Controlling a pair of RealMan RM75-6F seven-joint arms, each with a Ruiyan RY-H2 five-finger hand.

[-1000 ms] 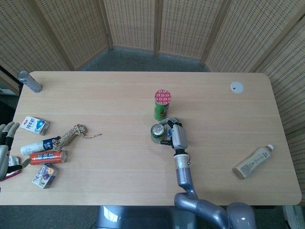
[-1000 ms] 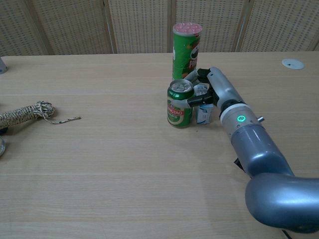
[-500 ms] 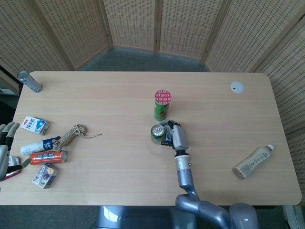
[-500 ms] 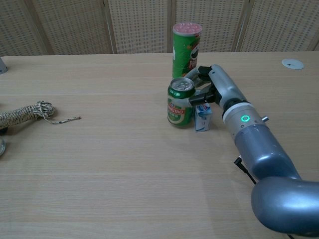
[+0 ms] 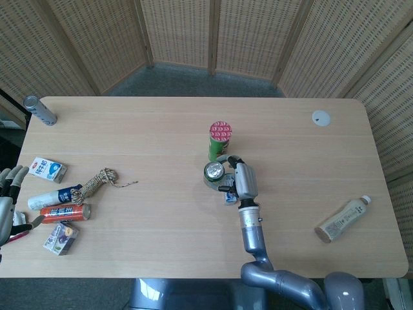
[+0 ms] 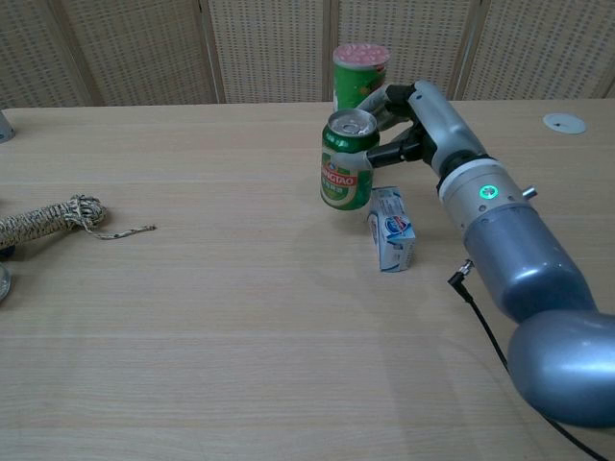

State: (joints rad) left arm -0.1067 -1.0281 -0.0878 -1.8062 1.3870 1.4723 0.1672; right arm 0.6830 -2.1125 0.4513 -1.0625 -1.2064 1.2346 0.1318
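My right hand [image 6: 408, 120] [image 5: 237, 173] grips a green beer can [image 6: 347, 161] [image 5: 213, 173] and holds it a little above the table. Just behind the can stands a green crisp tube with a pink lid [image 6: 359, 73] [image 5: 219, 140]. A small blue and white carton [image 6: 391, 229] [image 5: 230, 197] lies flat on the table below the hand. My left hand [image 5: 8, 200] hangs at the far left edge of the table, fingers apart, holding nothing, beside a heap of small packages.
At the left lie a coiled rope [image 5: 95, 181] [image 6: 48, 220], a white and blue carton [image 5: 46, 170], a white bottle [image 5: 53, 196], a red can [image 5: 64, 212] and a purple carton [image 5: 61, 237]. A grey cylinder [image 5: 39, 110] stands back left. A beige bottle [image 5: 341, 219] lies right; a white disc [image 5: 321, 117] back right.
My right hand has lifted the green can off the table and up. The small carton, which stood upright beside the can, now lies flat on the table.
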